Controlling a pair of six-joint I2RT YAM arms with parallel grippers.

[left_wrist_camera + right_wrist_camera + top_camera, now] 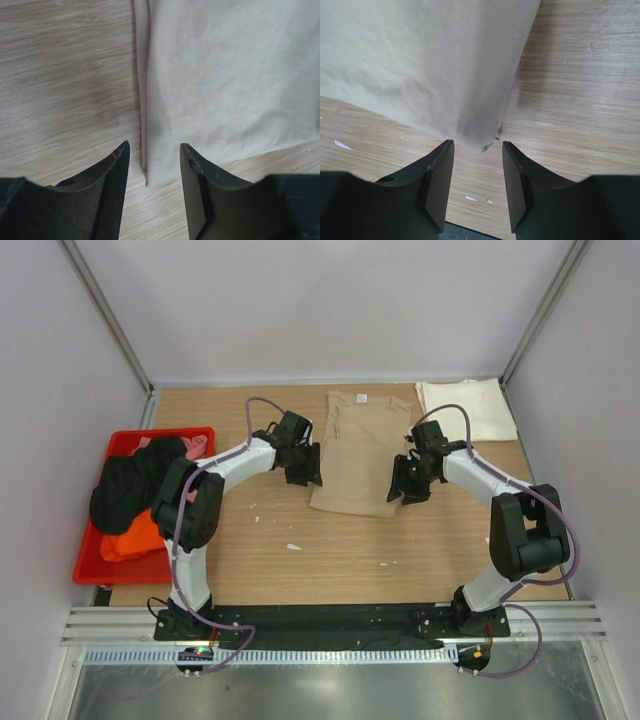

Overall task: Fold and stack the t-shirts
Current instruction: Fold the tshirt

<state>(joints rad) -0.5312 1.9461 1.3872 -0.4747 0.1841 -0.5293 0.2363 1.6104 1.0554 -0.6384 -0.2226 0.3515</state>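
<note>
Far left, a limp black t-shirt (pixel 125 490) and an orange t-shirt (pixel 135 537) heap in a red plastic bin (pixel 93 566). My left gripper (pixel 303 472) gapes empty beside the smooth tan t-shirt (pixel 360 455), a long folded rectangle mid-frame. My right gripper (pixel 408 485) gapes likewise. Upper right lies a cream t-shirt (pixel 468 410), folded square.

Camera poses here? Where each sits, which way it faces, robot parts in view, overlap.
Top external: above and behind the robot, looking down on the table; both arms, tan t-shirt, cream-white t-shirt, red bin.
Left wrist: on the left arm, looking down at the tan t-shirt's near left corner; fingers of the open left tool show.
Right wrist: same on the right arm, near right corner; fingers of the open right tool.
Shared: all three see the tan t-shirt.
</note>
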